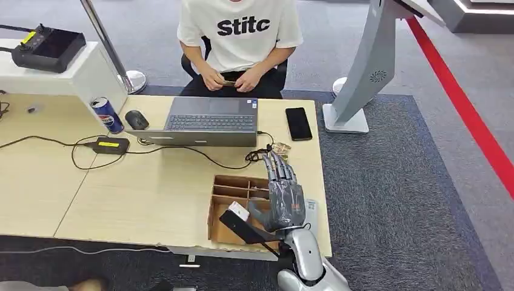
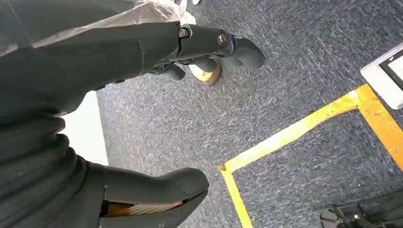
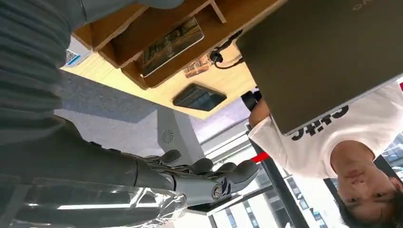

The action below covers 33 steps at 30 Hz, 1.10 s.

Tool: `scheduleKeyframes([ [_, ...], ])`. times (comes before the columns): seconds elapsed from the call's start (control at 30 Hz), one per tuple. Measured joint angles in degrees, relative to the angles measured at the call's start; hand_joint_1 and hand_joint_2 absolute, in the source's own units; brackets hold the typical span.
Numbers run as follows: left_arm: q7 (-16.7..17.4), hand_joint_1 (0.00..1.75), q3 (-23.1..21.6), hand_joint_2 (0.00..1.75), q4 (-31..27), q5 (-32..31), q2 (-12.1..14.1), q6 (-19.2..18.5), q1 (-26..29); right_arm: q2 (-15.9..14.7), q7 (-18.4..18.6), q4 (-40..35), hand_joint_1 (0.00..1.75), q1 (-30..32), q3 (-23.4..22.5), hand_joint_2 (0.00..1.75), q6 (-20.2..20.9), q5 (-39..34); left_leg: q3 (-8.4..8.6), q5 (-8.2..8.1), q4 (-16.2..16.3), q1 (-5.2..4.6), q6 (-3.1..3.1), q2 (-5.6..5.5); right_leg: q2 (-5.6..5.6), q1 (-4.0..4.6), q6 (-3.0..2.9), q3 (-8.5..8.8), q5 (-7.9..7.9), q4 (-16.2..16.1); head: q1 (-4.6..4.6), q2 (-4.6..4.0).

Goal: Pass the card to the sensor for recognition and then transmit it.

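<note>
Flat, card lies lengthwise in its compartment.

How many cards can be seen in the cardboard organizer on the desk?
1 clearly: a card lying flat in one compartment of the cardboard organizer, seen in the right wrist view. The right hand above the box covers several compartments in the head view, so others may be hidden.

The scene is evenly and brightly lit, with only faint shadows cast. Windows in the right wrist view are overexposed. Slight softness is seen throughout.
</note>
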Motion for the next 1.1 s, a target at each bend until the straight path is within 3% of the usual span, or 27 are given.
scheduleKeyframes([
  [1.1, 0.0, 0.00, 0.0, 1.75, 0.0, -0.1, 0.0, -0.1, -0.1, 0.4, 0.0, 1.9, 0.05, -0.8, 0.3, 1.75, 1.0, -1.0, 0.00, 0.00, 0.0, 0.00, 0.00, 0.00, 0.00, 0.00, 0.00, -0.01, 0.00, 0.0, 0.00, 0.00],
])
